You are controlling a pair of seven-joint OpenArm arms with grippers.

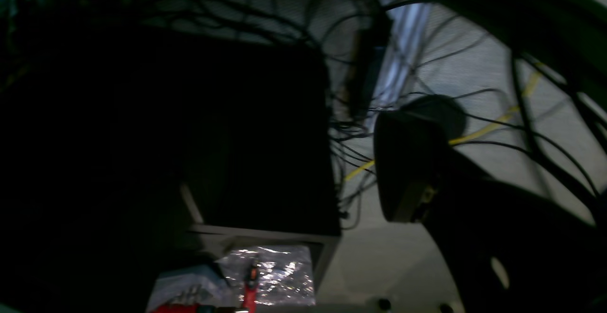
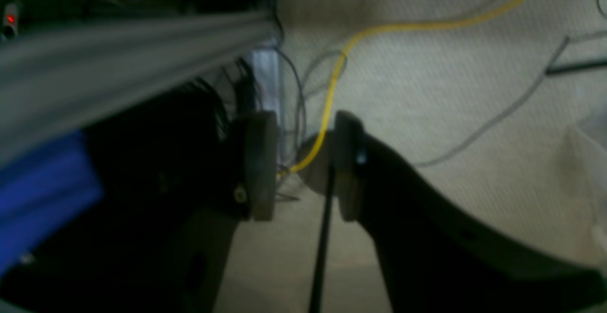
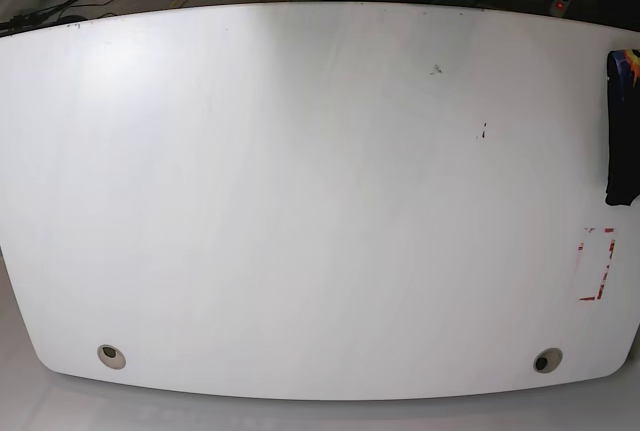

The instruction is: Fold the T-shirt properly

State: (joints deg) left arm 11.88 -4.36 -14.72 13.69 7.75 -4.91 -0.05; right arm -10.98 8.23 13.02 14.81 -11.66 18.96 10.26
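With the T-shirt (image 3: pixel 621 131) lying folded at the worktop's (image 3: pixel 300 201) right edge, the right tool (image 2: pixel 303 161), spread and empty, need not drag it centre or flatten it; the left tool's (image 1: pixel 393 170) state I cannot tell.

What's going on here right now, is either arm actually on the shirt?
Neither arm is on it. In the base view no arm shows over the white table. A black cloth, apparently the T-shirt, lies at the table's right edge, partly cut off by the frame. The right gripper faces cables on the floor, jaws apart with nothing between them. The left gripper also faces cabling, but that view is too dark to tell how its jaws stand.
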